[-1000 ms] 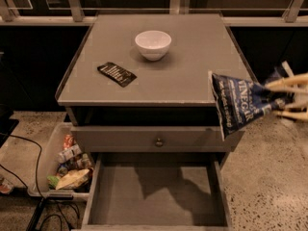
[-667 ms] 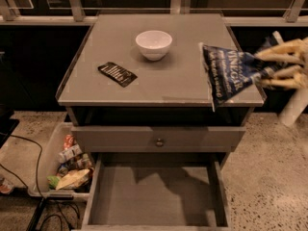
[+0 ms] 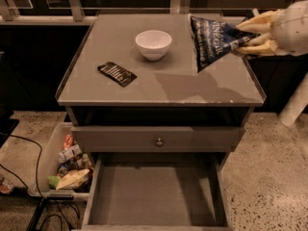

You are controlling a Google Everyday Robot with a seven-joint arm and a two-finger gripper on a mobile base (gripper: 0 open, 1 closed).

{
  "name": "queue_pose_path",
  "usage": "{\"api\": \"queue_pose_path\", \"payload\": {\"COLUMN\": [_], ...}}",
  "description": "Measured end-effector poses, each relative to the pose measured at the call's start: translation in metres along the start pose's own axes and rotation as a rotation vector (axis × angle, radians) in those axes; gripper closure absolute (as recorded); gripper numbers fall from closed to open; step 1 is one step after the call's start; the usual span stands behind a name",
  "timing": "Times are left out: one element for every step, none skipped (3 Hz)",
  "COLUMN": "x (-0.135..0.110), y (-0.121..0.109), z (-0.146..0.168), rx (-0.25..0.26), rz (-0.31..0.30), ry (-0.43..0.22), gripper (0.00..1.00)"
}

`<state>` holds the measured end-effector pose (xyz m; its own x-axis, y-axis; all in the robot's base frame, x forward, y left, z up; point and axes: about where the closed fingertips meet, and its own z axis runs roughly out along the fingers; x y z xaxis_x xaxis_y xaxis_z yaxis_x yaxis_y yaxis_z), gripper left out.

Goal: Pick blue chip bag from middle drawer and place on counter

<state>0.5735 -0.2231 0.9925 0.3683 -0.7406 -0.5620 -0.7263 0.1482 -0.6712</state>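
So the gripper (image 3: 239, 38) is up at the top right of the shot, reaching in from the right side over the counter (image 3: 144, 88). Its cream-coloured fingers (image 3: 257, 22) are closed tight on the right edge of the blue chip bag (image 3: 212, 40), one finger above and the others below, with the crinkly bag squeezed between them and no gap showing.

The bag sticks out leftward from the claw over the right rear part of the counter. It's tilted, lower corner pointing down at the surface, and it throws a dark shadow on the grey top just below. Can't tell if that corner actually touches the counter or hangs just above it.

Also on the counter: a white bowl (image 3: 153, 44) near the middle back, just left of the bag, and a flat black packet (image 3: 117, 73) further left and nearer the front.

Down below, the middle drawer (image 3: 156, 196) is pulled open, just bare grey floor in it. Above it is a shut drawer front (image 3: 120, 137) with a small knob (image 3: 159, 142). A plastic bin (image 3: 42, 165) of snacks sits on the floor to the left.
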Motion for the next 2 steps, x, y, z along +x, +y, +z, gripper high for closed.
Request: {"api": "queue_pose_path", "payload": {"x": [0.017,0.039], "y": [-0.009,-0.007], "z": [0.032,0.063], "rx": [-0.005,-0.013], "rz": [0.031,0.061], "ry": [-0.033,-0.059], "gripper": [1.00,1.00]}}
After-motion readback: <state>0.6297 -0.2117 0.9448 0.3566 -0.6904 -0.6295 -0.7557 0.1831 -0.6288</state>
